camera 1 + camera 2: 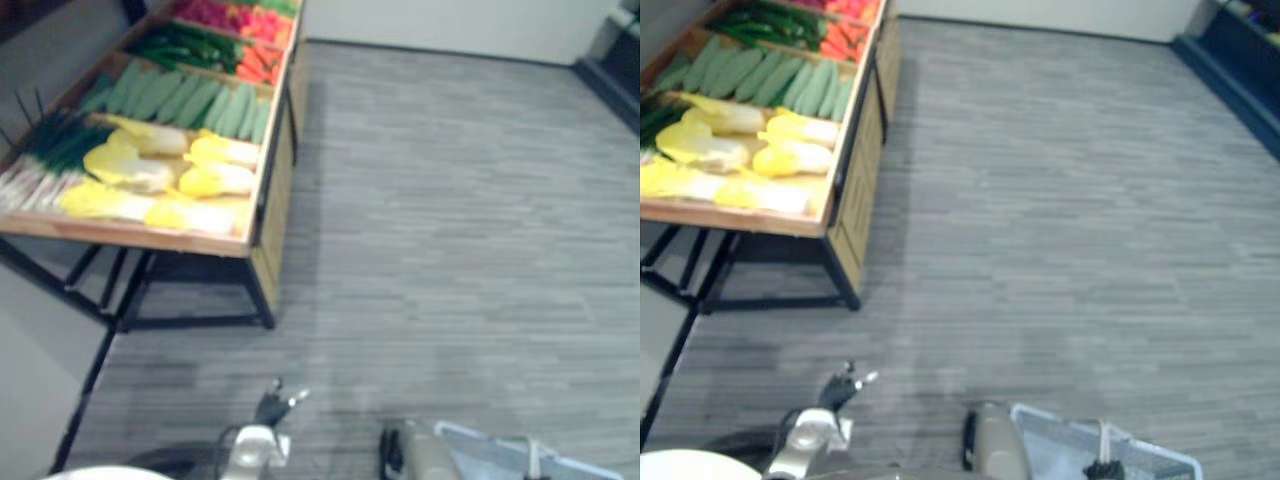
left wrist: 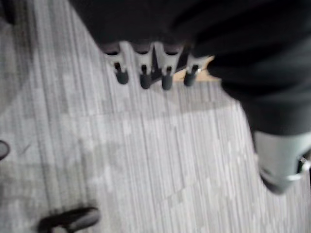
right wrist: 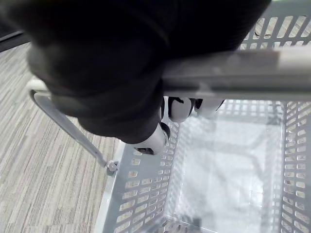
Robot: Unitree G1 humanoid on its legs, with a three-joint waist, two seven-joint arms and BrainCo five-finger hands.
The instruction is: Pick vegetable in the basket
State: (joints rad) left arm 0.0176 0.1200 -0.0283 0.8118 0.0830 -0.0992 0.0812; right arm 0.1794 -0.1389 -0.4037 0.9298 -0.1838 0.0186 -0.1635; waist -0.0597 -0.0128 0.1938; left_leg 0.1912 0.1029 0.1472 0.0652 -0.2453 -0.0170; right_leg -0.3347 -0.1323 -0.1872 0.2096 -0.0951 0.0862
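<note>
The vegetables lie sorted in wooden compartments on the worktop (image 1: 140,236). At its near edge are yellow cabbages (image 1: 215,180) with pale, whitish stalks. Beside them, at the worktop's left end, lie green onions (image 1: 50,150) with dark tops and white bases. Behind the cabbages is a row of long pale green cucumbers (image 1: 190,100) side by side. Further back come dark green vegetables (image 1: 185,45) and orange carrots (image 1: 258,62), with red ones beyond them and green ones at the far end. What kind the dark green and red ones are I cannot tell.

The basket (image 1: 1140,455) is well apart from the worktop, off its near right corner and above the grey striped floor (image 1: 450,200). It is pale grey plastic with slotted walls and a smooth bottom. The right hand (image 3: 107,82) has its fingers (image 3: 181,109) curled round the basket's grey handle (image 3: 233,68), clamped on it.

The left hand (image 2: 144,76) hangs above the floor in front of the worktop's near edge. Its fingers (image 2: 167,80) are straight, spread a little apart, and touch nothing.
</note>
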